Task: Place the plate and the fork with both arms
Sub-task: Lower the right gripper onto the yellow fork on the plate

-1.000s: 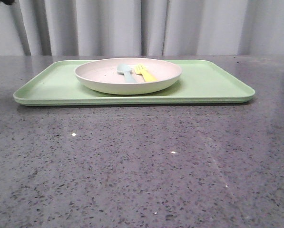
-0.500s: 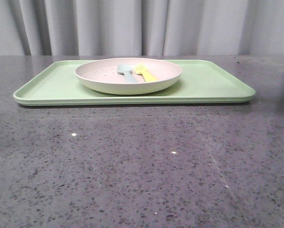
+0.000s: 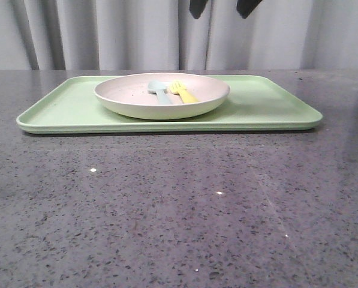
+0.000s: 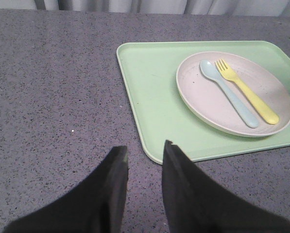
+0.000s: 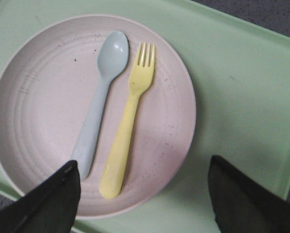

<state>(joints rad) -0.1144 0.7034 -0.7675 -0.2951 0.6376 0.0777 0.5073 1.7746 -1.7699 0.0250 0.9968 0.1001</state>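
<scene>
The off-white speckled plate (image 3: 137, 110) sits on a light-green tray (image 3: 268, 103). The yellow fork (image 3: 183, 92) lies in the plate beside a pale blue spoon (image 3: 160, 92). My right gripper (image 3: 222, 7) hangs high above the plate, its jaws wide open and empty. In the right wrist view its fingers straddle the fork's handle end (image 5: 120, 160) and the plate's (image 5: 42, 97) rim from above. My left gripper (image 4: 145, 151) is open and empty over the bare table, near the tray's (image 4: 149, 87) corner. The plate (image 4: 196, 104) and fork (image 4: 247, 92) lie beyond it.
The tray stands at the far middle of a dark speckled stone table (image 3: 179, 210). A grey curtain (image 3: 107, 36) hangs behind the table. The spoon also shows in the right wrist view (image 5: 98, 102) and the left wrist view (image 4: 227, 92).
The right gripper's two dark fingertips have come into the top of the front view above the plate. A dark part at the top left corner has left the view. Plate, fork and tray have not moved.
</scene>
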